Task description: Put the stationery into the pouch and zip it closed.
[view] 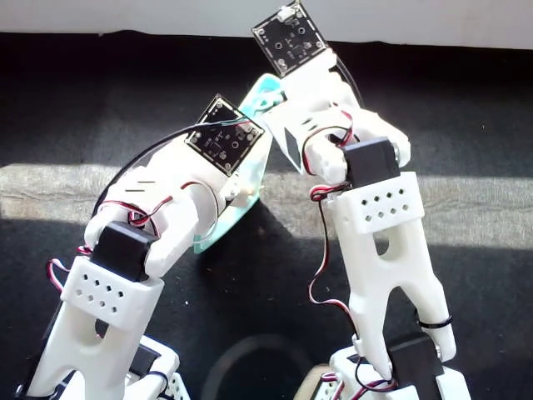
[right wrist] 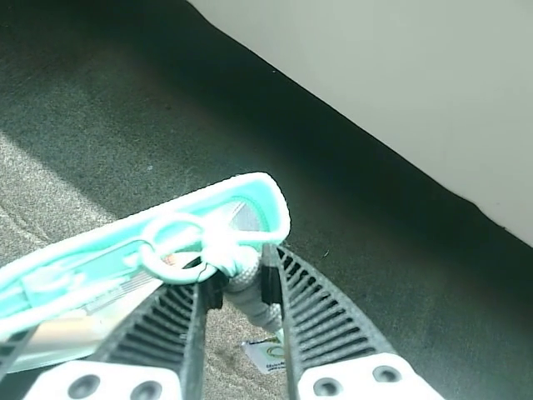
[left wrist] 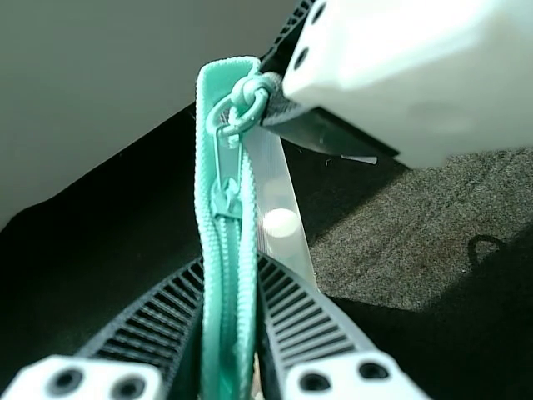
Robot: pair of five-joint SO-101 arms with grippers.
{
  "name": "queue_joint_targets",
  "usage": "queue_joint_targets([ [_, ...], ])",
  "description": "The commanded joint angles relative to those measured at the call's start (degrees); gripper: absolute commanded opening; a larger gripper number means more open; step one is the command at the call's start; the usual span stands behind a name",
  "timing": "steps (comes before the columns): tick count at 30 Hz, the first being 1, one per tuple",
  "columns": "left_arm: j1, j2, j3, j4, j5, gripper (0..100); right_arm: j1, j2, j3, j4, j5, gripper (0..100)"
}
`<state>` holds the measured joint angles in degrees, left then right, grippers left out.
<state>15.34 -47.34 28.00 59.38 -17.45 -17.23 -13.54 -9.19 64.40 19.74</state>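
Note:
A teal-edged pouch [view: 218,232] with a clear side hangs in the air between both arms, above the dark table. My left gripper [left wrist: 226,275] is shut on the pouch's zipper edge [left wrist: 223,242], just below the slider [left wrist: 225,200]. My right gripper [right wrist: 237,271] is shut on the grey cord [right wrist: 250,296] tied to the zipper pull ring [right wrist: 171,242], at the pouch's end corner [right wrist: 266,196]. In the left wrist view the right gripper [left wrist: 271,100] shows close above, holding that cord by the teal ring [left wrist: 237,104]. What lies inside the pouch is hidden.
The table is covered by a dark felt mat [view: 466,125], with a sunlit band [view: 50,192] across its middle. A pale wall [view: 125,15] runs along the far edge. The two arm bases stand at the near edge.

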Motion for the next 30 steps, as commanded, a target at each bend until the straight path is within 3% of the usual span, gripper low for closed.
queue_joint_targets([
  [1,-2.0,-0.7,-0.5,0.0,0.0,1,7.2,2.5,-0.5,-2.7,0.5,0.6],
  [30,-3.0,-4.6,-0.4,2.7,1.9,1,16.5,16.8,-0.8,-13.2,0.4,0.5],
])
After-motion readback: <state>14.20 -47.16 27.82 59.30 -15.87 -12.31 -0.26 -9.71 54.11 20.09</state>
